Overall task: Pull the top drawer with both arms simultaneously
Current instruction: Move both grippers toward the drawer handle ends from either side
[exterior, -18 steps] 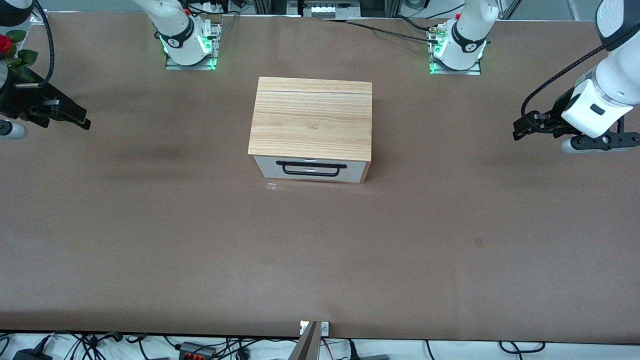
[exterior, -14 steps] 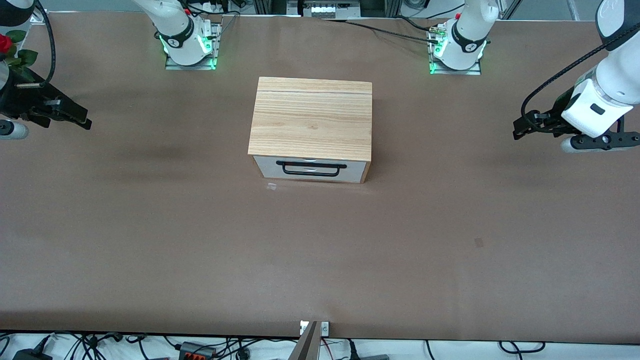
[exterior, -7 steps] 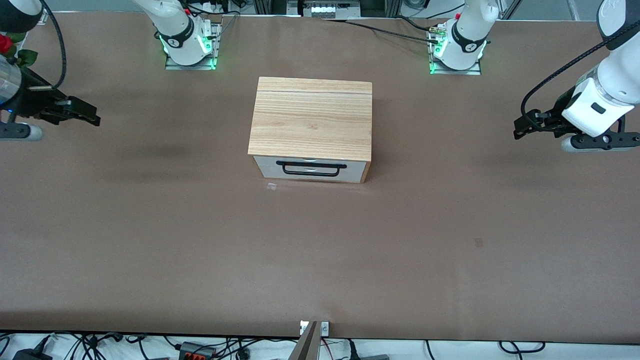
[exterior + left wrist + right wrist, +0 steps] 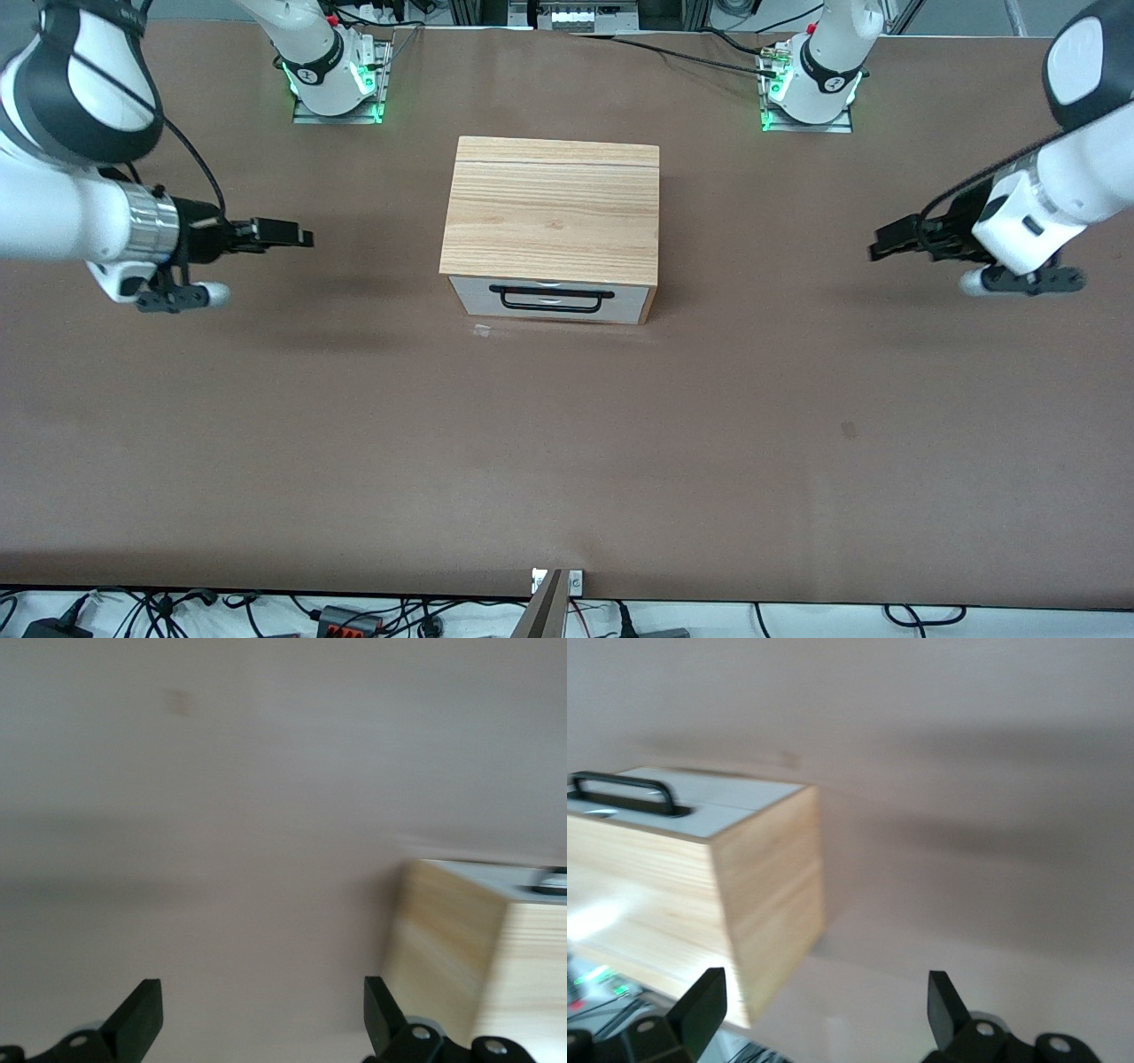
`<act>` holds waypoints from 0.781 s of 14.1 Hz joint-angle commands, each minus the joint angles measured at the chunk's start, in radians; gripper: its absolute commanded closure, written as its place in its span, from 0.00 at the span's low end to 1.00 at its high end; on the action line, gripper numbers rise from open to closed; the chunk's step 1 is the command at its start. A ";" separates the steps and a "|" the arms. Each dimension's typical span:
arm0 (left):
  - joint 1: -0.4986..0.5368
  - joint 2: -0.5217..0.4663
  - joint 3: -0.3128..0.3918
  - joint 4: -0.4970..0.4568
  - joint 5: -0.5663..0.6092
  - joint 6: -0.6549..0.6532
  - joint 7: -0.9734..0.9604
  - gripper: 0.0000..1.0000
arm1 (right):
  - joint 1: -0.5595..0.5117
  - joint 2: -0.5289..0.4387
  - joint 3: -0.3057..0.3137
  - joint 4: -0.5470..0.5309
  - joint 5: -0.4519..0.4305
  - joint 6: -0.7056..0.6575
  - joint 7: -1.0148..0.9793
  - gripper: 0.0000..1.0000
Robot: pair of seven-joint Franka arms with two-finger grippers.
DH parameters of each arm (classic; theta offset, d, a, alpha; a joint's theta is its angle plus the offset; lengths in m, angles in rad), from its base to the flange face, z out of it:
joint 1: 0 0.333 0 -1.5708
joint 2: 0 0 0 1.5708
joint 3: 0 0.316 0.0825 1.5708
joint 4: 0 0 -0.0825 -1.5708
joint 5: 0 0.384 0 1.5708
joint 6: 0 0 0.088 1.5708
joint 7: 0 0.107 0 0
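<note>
Surface: brown table (image 4: 567, 443), matte, with a small dark fleck (image 4: 849, 430) toward the left arm's end and a small pale scrap (image 4: 482, 331) just in front of the cabinet. Cables and power strips line the table edge nearest the front camera; two green-lit bases (image 4: 335, 84) stand at the edge farthest from it.

Cabinet (image 4: 551, 208): light wood-grain top slab and sides, mid-table, between the two grippers.

Top drawer (image 4: 549, 301): white front panel, long thin black wire handle (image 4: 551, 299); shut flush with the cabinet, its front facing the front camera.

Right gripper (image 4: 292, 237): above the table beside the cabinet, on the right arm's end, well apart from it, fingers spread wide with nothing between them.

Left gripper (image 4: 886, 242): above the table on the left arm's end, well apart from the cabinet, fingers likewise spread and empty.

Obstructions: only bare tabletop lies between each gripper and the cabinet.
</note>
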 commanded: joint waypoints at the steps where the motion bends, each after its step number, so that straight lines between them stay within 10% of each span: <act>1: 0.013 0.171 0.001 0.072 -0.202 0.091 0.134 0.00 | 0.005 0.071 -0.005 0.016 0.139 0.023 -0.152 0.00; 8: -0.100 0.480 -0.010 0.078 -0.889 0.112 0.501 0.00 | 0.048 0.203 -0.005 -0.116 0.606 0.158 -0.617 0.00; 11: -0.195 0.540 -0.007 0.137 -0.948 0.115 0.526 0.00 | 0.083 0.296 -0.005 -0.119 0.805 0.161 -0.757 0.00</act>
